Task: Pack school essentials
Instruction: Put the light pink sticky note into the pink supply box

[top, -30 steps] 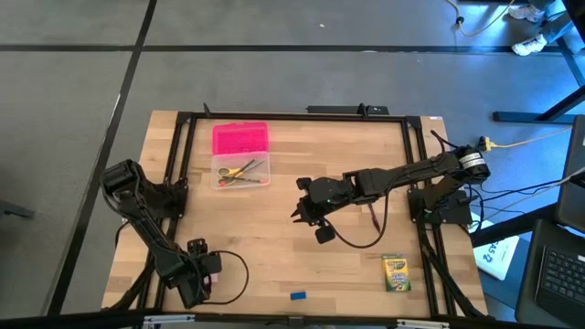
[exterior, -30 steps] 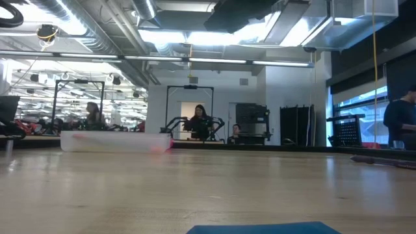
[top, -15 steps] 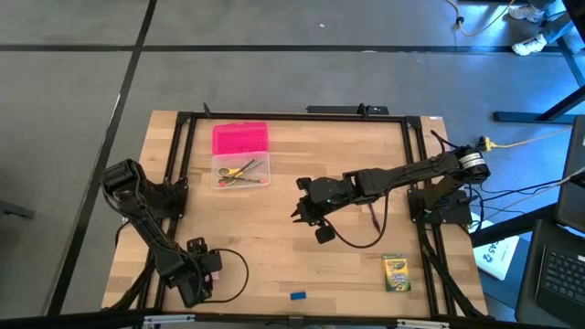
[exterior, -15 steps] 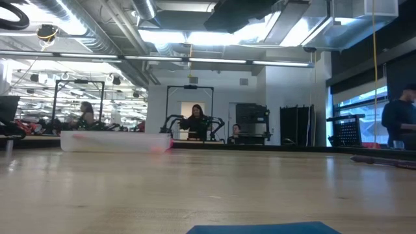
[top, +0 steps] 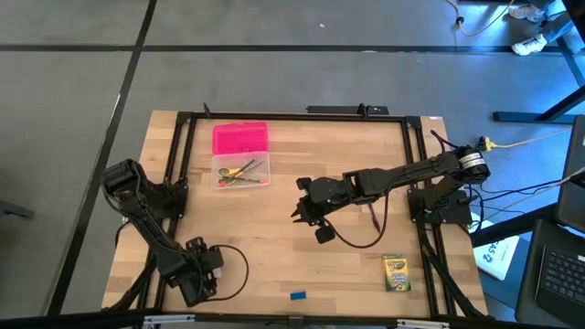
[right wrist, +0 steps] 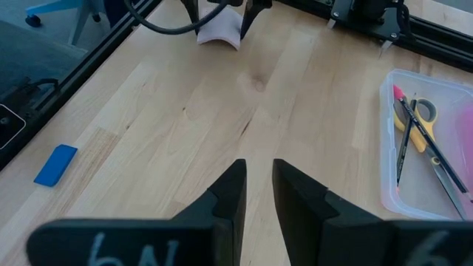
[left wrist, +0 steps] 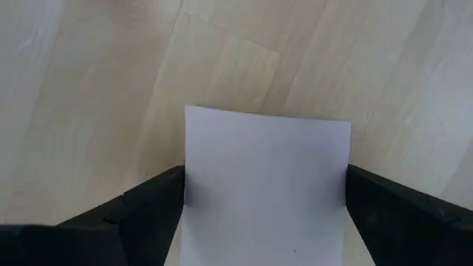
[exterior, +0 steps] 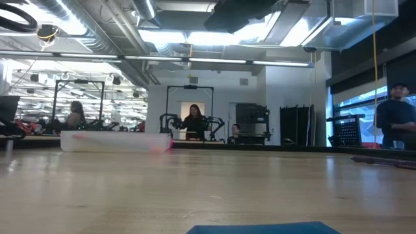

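A pale square notepad (left wrist: 266, 185) lies on the wooden table near its front left corner, between the two fingers of my left gripper (left wrist: 264, 176), which is shut on it. In the high view the gripper (top: 195, 277) hides the pad. My right gripper (right wrist: 259, 164) hangs over the table's middle (top: 303, 213), its fingers nearly together with nothing between them. A blue eraser (top: 298, 295) lies at the front edge. To its right lies a green-yellow crayon box (top: 395, 272). Yellow-handled scissors (right wrist: 423, 111) and pencils lie in a clear box (top: 240, 172). My left gripper pinches the notepad between its two fingers by two opposite side edges (left wrist: 189, 188). The fingers come from above and point steeply down. The pad bows upward between them at table height (right wrist: 220, 35); whether it is lifted clear I cannot tell.
The pink lid (top: 240, 139) lies just behind the clear box at the far left. A black frame (top: 292, 116) runs around the table's edges. Bare wood stretches between the two arms. People stand and walk in the room behind the table.
My left gripper has turned a little about its own axis while staying in place. The right arm has kept still, and nothing on the table has moved.
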### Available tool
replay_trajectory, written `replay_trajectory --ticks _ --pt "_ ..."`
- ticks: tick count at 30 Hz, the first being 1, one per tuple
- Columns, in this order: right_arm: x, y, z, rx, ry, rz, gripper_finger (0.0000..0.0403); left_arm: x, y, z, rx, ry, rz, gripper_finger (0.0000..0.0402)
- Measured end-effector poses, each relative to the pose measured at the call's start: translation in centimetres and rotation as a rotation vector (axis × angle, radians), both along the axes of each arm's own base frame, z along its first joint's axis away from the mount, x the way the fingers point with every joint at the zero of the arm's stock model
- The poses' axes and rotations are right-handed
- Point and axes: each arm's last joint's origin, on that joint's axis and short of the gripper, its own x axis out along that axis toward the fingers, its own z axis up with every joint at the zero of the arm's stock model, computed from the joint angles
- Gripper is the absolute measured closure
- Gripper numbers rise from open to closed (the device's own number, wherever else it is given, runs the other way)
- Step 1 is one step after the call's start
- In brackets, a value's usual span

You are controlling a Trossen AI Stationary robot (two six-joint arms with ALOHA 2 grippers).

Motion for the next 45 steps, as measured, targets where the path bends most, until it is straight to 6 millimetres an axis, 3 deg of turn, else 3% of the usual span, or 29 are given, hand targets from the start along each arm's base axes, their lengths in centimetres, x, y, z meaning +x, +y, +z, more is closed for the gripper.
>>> replay_trajectory --ticks 23,36,45 --pt "0.0 0.0 0.1 0.005 -0.008 -0.004 0.0331 2.9 2.3 0.1 -0.066 0.065 0.146 0.0053" --pt "-0.9 -0.5 1.8 0.03 -0.042 -0.145 0.0331 3.5 2.8 0.3 -0.071 0.046 0.154 0.0053" --pt "-1.2 -0.6 2.2 0.017 -0.053 -0.172 0.0331 6.6 4.4 2.1 -0.001 -0.017 0.025 0.0053"
